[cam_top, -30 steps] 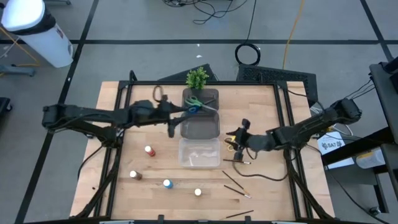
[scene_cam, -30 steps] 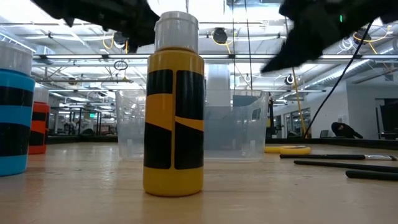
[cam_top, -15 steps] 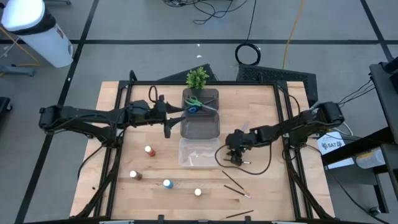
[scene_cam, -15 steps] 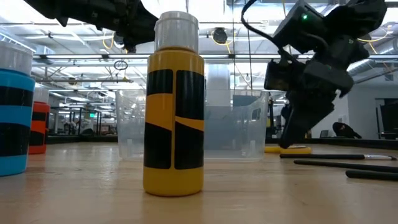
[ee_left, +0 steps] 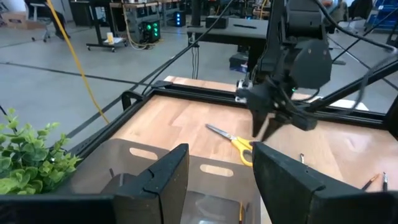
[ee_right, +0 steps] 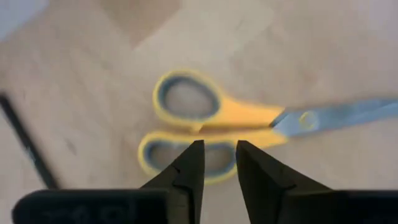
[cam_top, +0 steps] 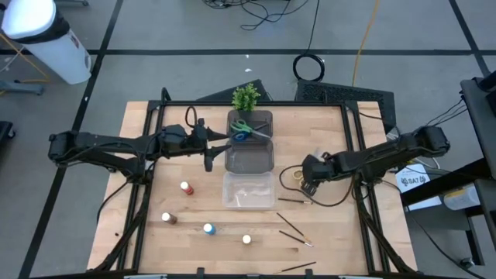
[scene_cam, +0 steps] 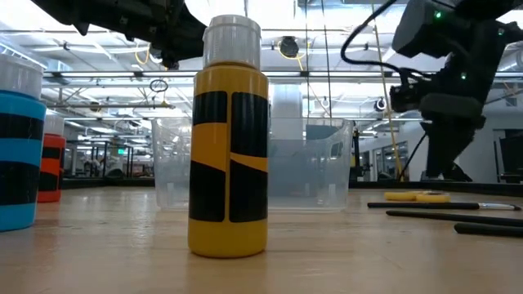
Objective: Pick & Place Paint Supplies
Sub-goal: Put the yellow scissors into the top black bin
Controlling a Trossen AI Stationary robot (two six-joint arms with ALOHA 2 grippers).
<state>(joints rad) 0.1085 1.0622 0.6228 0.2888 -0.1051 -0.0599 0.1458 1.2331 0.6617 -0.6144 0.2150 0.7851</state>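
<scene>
Yellow-handled scissors (ee_right: 205,121) lie flat on the wooden table (cam_top: 325,136), right of the clear bin (cam_top: 248,191). My right gripper (ee_right: 217,152) points down just above their handle loops, open by a narrow gap; it seems to stand clear of them (scene_cam: 417,196). My left gripper (cam_top: 217,144) hangs open and empty at the left edge of the dark bin (cam_top: 249,151), which holds green and blue scissors (cam_top: 245,132). Red (cam_top: 186,188), brown (cam_top: 169,218), blue (cam_top: 208,229) and yellow (cam_top: 246,239) bottles stand upright near the front. Thin brushes (cam_top: 293,226) lie flat at front right.
A green potted plant (cam_top: 246,97) stands behind the dark bin. A black cable (cam_top: 288,172) loops in the air beside my right gripper. One more brush (cam_top: 293,201) lies just in front of the yellow scissors. Bare wood lies between the bottles and the left arm.
My right gripper has tipped from nearly level to pointing steeply down and has rolled. It swung toward the near edge, then back toward the right edge, coming down over the yellow scissors. In the low view the scissors now lie a little farther toward the right edge.
</scene>
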